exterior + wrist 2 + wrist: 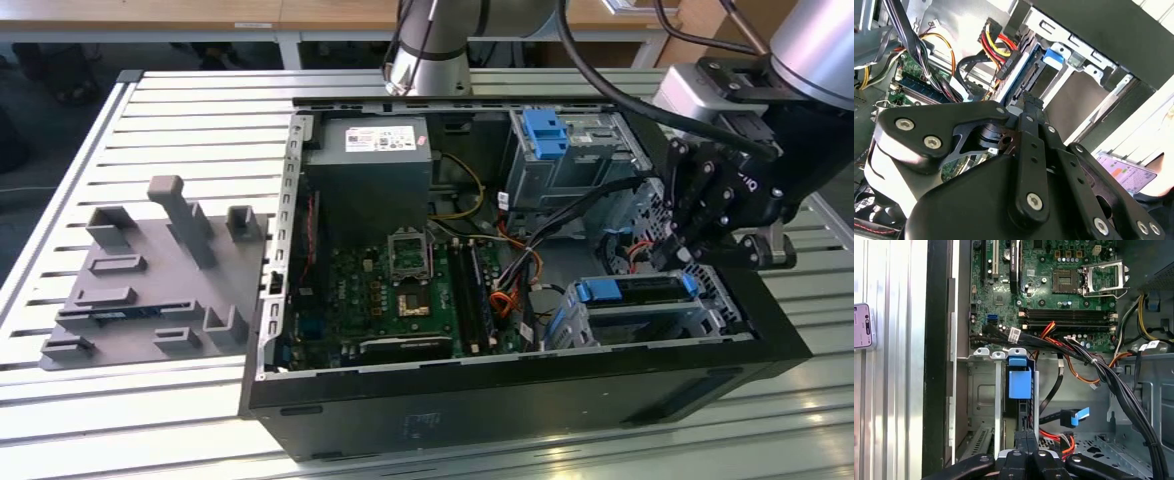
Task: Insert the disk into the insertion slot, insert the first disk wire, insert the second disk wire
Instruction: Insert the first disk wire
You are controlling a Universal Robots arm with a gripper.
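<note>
Hovering close above the disk [638,291], which sat in the metal cage [643,326], our tool [1027,437] had its fingers pressed together. We judged the black plug [1005,67] beside it needed a straight, square push, clear of the loose cables [1114,385].

- Silver tubular arm [427,45], with black cables [566,40] looping off it.
- Matte-black gripper [1028,105]: chunky linkage plates, silver screw heads [1034,201] dotted everywhere.

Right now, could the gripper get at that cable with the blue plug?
Probably yes. The blue plug sits in open space beside the disk, close to the gripper, with nothing over it. The thick wire bundle passes further off.
</note>
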